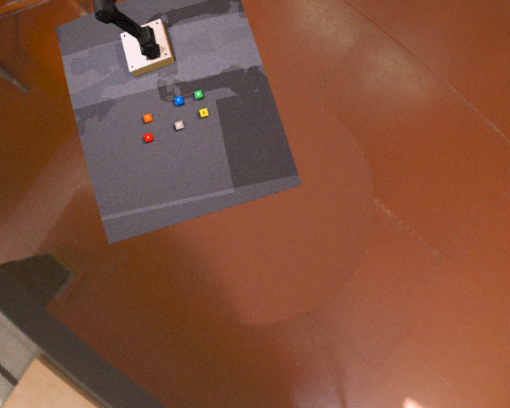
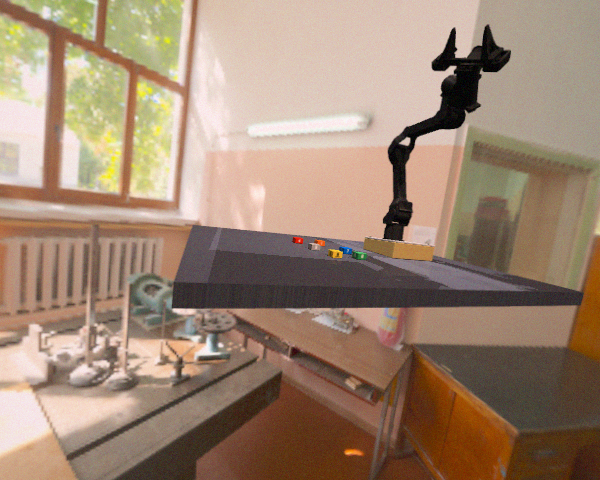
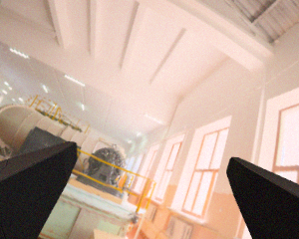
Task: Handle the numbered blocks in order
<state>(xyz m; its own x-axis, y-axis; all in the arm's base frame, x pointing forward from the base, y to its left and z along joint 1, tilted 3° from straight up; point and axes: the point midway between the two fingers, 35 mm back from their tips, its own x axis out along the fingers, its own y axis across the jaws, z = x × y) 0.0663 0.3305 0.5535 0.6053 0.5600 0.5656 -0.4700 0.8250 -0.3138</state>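
Note:
My gripper [image 2: 470, 28] [image 3: 153, 158] is open and empty, raised far above the table and pointing upward. Six small blocks sit apart on the table: red [image 1: 148, 138] [image 2: 297, 240], orange [image 1: 147, 117] [image 2: 319, 242], pale grey [image 1: 178, 125] [image 2: 313, 246], blue [image 1: 178, 100] [image 2: 346, 250], green [image 1: 198, 94] [image 2: 359, 255] and yellow [image 1: 203, 112] [image 2: 335, 253]. The blue block's digit looks like a 7. The other digits are too small to read surely. No block shows in the wrist view.
The dark grey table [image 1: 167, 175] [image 2: 290, 296] carries the arm's base plate [image 1: 134, 54] [image 2: 409, 251], which stands behind the blocks in the top view. The blue and green blocks are the nearest to it. The wrist view shows only ceiling, windows and room background between the fingers.

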